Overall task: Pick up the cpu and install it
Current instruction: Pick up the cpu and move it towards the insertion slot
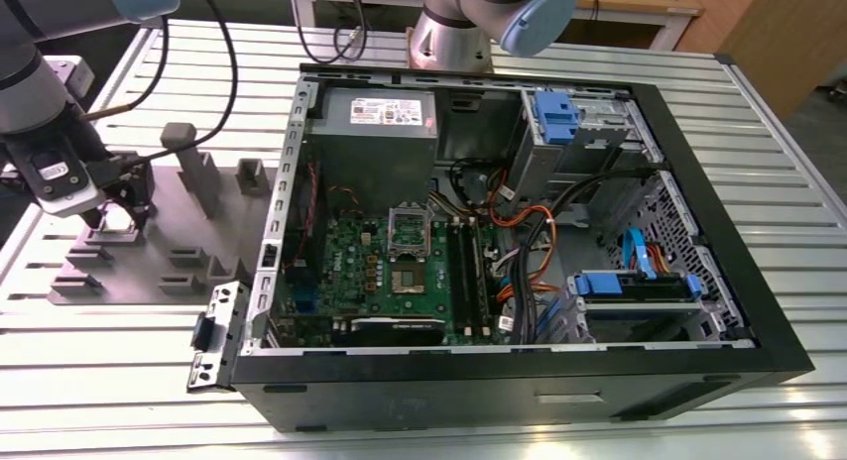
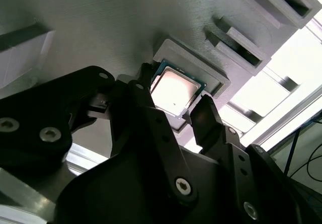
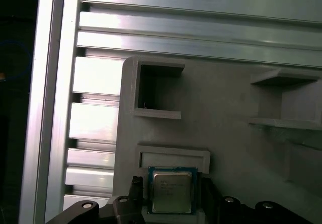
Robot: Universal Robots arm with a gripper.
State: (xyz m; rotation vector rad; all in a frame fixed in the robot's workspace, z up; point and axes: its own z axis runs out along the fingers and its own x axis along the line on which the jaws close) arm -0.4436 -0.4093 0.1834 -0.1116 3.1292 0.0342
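Observation:
The cpu point(image 2: 175, 89) is a small square chip with a pale metal top and a green rim. It lies flat in a shallow framed recess of the grey moulded plate point(image 1: 146, 272), and it also appears in the first wrist view point(image 3: 171, 191). My gripper point(image 1: 113, 217) hangs low over the plate at the exterior view's left. Its dark fingers point(image 2: 201, 114) stand on either side of the chip, close to its edges, with the gripper point(image 2: 173, 95) open around it. The chip sits level in its recess between the gripper's tips point(image 3: 171, 186).
The open computer case point(image 1: 741, 311) lies to the exterior view's right of the plate. Inside it are a green motherboard point(image 1: 364, 272) with its socket point(image 1: 408, 277), cables and blue drive bays. Upright blocks point(image 1: 198, 172) rise from the plate near my gripper. A second arm's base point(image 1: 457, 34) stands behind the case.

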